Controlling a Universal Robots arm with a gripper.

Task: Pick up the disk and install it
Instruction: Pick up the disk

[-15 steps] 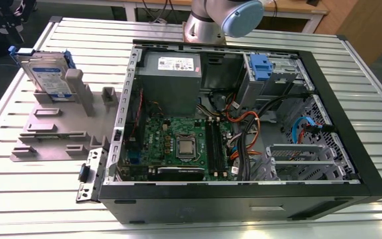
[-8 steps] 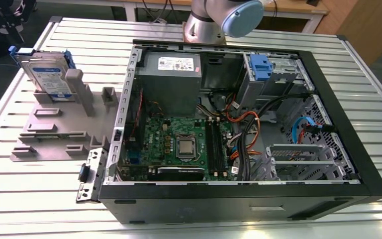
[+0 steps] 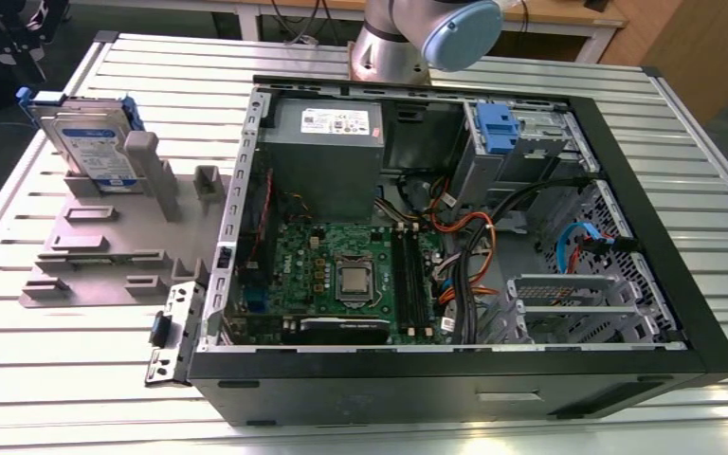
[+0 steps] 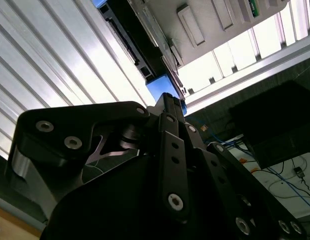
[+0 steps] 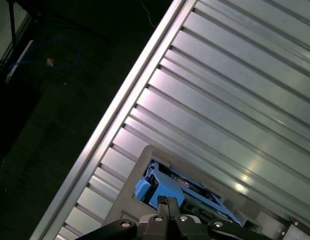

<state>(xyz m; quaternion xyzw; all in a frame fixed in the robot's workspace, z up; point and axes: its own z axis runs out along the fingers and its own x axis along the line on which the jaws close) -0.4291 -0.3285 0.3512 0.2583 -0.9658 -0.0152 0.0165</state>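
The disk [image 3: 90, 142], a silver drive with a white-and-blue label in blue rails, stands on edge in the grey slotted stand [image 3: 99, 242] at the exterior view's left. My gripper [image 3: 16, 66] hangs at the far left corner, just beyond the disk's top and apart from it. In the first wrist view the gripper [image 5: 164, 201] looks shut with nothing in it, and the disk's blue rail [image 5: 147, 189] lies right past the tips. In the second wrist view the blue rail [image 4: 162, 90] shows beyond the gripper [image 4: 171, 99].
An open computer case [image 3: 667, 313] lies on the slatted metal table [image 3: 73, 379], with a motherboard [image 3: 338, 275], a power supply [image 3: 326, 142], a blue clip [image 3: 497, 128] in the far bay and a metal cage [image 3: 579, 303]. The arm's base [image 3: 402, 43] stands behind the case.
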